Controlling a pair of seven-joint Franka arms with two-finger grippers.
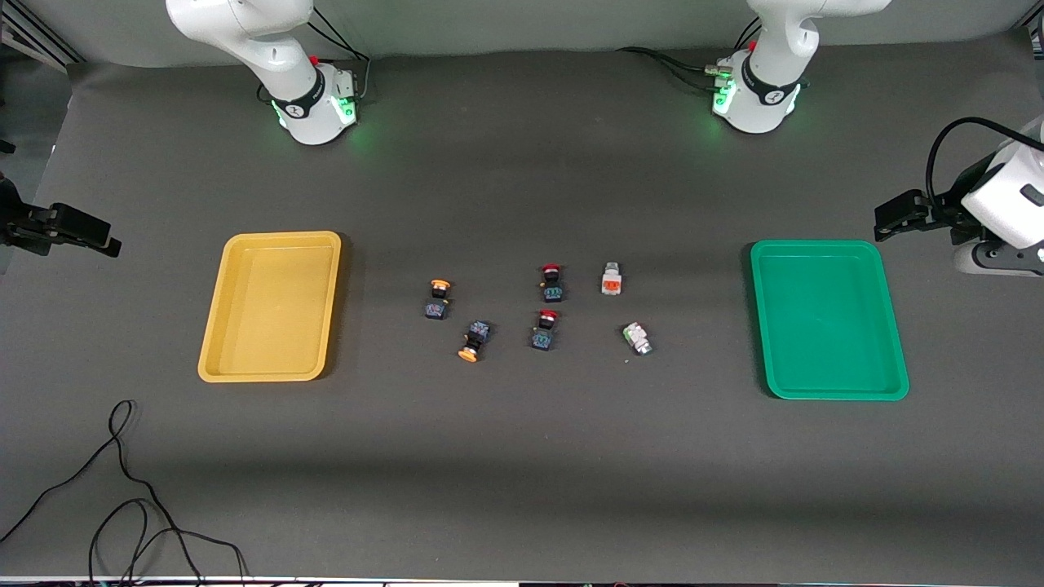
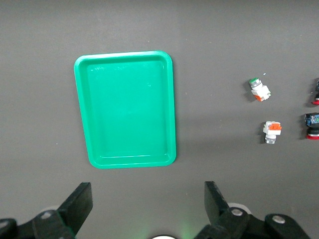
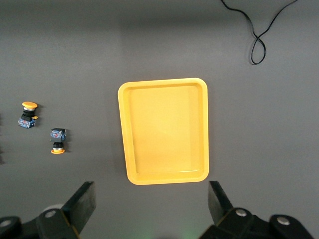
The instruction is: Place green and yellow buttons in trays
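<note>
Nothing sorted yet; both trays sit bare, so we judge the task at its opening step.

Left gripper (image 2: 144, 206) hangs high near the left arm's end of the table, just off the green tray (image 1: 891, 326), jaws spread wide, holding nothing. Right gripper (image 3: 149, 206) mirrors it at the right arm's end by the yellow tray (image 1: 214, 326), also wide open and empty. Neither arm is reaching yet.

Buttons lie loose mid-table between the trays. From the cluster's centre in the front view: one yellow-capped button (image 1: 439, 298) at 9 o'clock, a second yellow-capped button (image 1: 474, 341) at 7 o'clock, tipped on its side. The orange-marked white button (image 1: 612, 279) sits at 2 o'clock, the green-marked white button (image 1: 637, 338) at 4 o'clock, lying over. Two red-capped buttons (image 1: 551, 282) lie on their sides at centre; we take these as not wanted.

Next move, we reckon: each arm descends on the button nearest its tray. The toppled ones will need jaws turned across the body.

Surface is a dark grey matte cloth. A loose black cable (image 1: 122, 489) trails at 8 o'clock, well apart from the work.
</note>
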